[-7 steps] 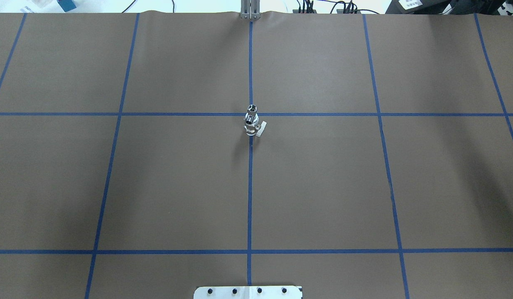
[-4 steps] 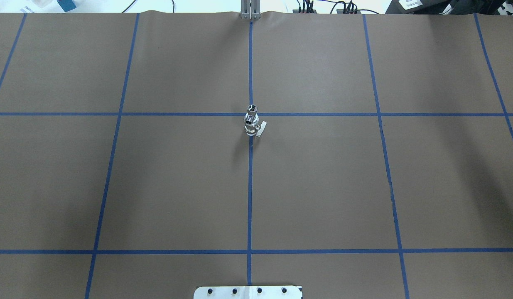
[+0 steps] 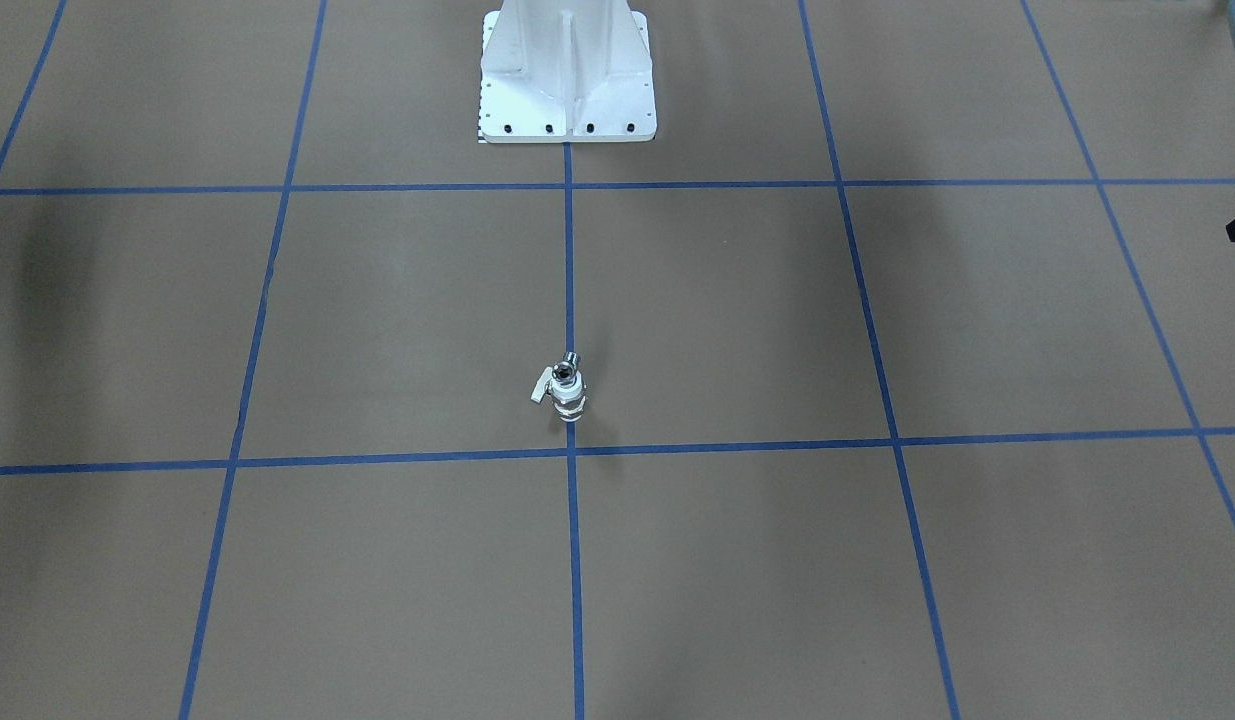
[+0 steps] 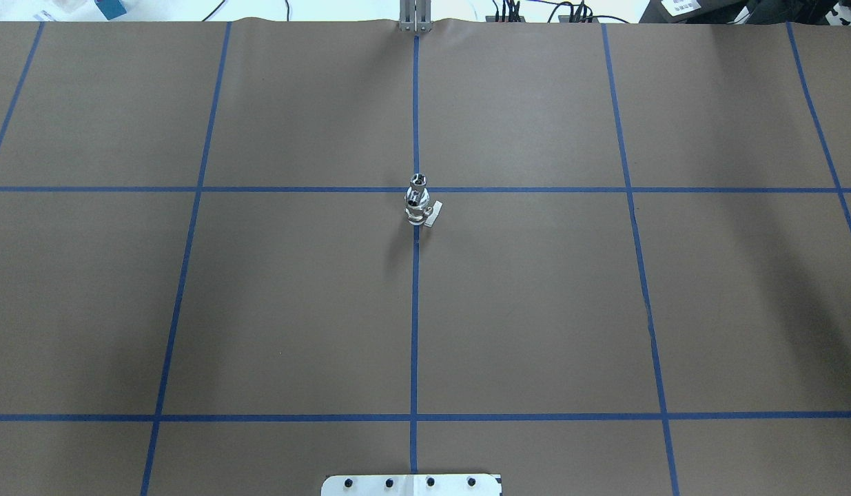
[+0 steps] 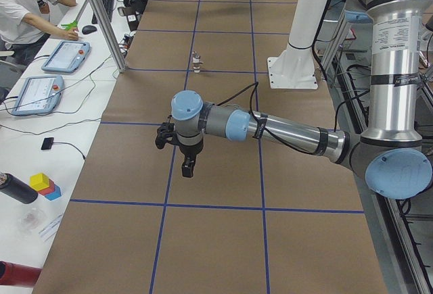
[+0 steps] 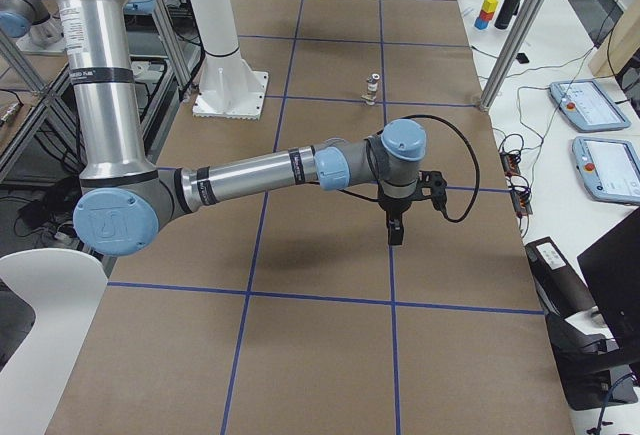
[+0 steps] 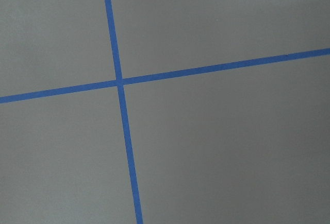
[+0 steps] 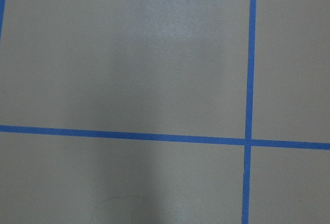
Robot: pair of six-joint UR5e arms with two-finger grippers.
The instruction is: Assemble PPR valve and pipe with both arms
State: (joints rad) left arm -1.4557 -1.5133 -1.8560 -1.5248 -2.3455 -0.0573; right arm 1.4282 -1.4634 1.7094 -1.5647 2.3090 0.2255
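"One second on, had anything moved?"

"Nothing. The PPR valve (image 4: 418,212) and pipe (image 4: 417,181) stood stacked on the centre tape line (image 4: 415,310), apparently assembled. The left gripper (image 5: 187,167) and right gripper (image 6: 393,232) hung well away, seemingly empty; how wide, I couldn't tell."

I watched the right arm (image 6: 250,173) stretched low across the brown bench (image 6: 320,355), its black hand (image 6: 394,238) pointing straight down above a blue tape line (image 6: 391,285); whether that hand was open I could not tell. Well beyond it the PPR valve (image 6: 372,88) stood upright on the bench, off to one side of the white pedestal (image 6: 228,80)
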